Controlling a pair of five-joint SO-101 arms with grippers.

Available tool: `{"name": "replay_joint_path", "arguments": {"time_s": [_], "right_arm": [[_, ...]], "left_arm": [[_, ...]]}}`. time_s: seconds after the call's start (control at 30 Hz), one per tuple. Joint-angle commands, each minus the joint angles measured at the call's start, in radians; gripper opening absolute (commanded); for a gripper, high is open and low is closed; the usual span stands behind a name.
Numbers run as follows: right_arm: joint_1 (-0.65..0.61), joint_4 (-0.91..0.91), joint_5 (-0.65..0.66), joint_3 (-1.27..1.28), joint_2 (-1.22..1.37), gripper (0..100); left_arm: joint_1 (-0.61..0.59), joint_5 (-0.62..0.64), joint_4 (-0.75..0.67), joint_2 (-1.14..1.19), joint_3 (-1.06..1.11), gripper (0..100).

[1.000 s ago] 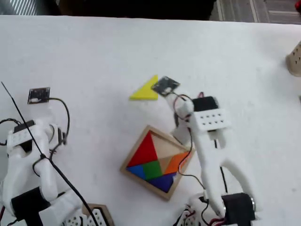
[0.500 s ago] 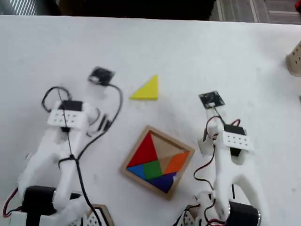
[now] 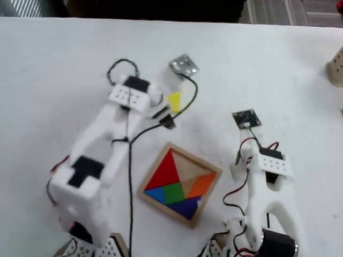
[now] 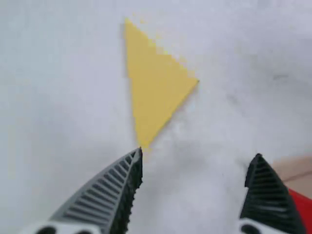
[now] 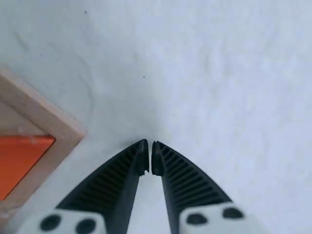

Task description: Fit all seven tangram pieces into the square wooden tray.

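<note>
Our left tool (image 4: 197, 168) hangs over the white surface (image 4: 58, 97) with its jaws spread wide. One tip is just beside a corner of the yellow triangle (image 4: 153, 83), which lies flat with open room on every side. Our right tool (image 5: 149, 157) is pinched together on nothing, just beside a corner of the wooden tray (image 5: 44, 122). Inside the tray, the coloured pieces (image 3: 172, 190) leave a bare wooden gap (image 3: 188, 165) against the far rim.
</note>
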Motion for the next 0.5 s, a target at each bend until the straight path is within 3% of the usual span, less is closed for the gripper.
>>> {"name": "replay_joint_path", "arguments": {"time_s": [0.0,0.13,0.27,0.47], "right_arm": [[0.002,-0.016,0.014,-0.003,-0.044,1.8],[-0.010,-0.028,0.015,0.005,-0.044,1.8],[-0.024,-0.028,0.015,0.006,-0.044,1.8],[-0.024,-0.028,0.017,0.006,-0.044,1.8]], "left_arm": [[0.005,-0.057,0.094,0.206,-0.365,34],[0.007,-0.152,0.265,0.374,-0.654,34],[0.018,-0.153,0.397,0.498,-0.887,33],[0.044,0.002,0.497,0.618,-1.129,33]]}}
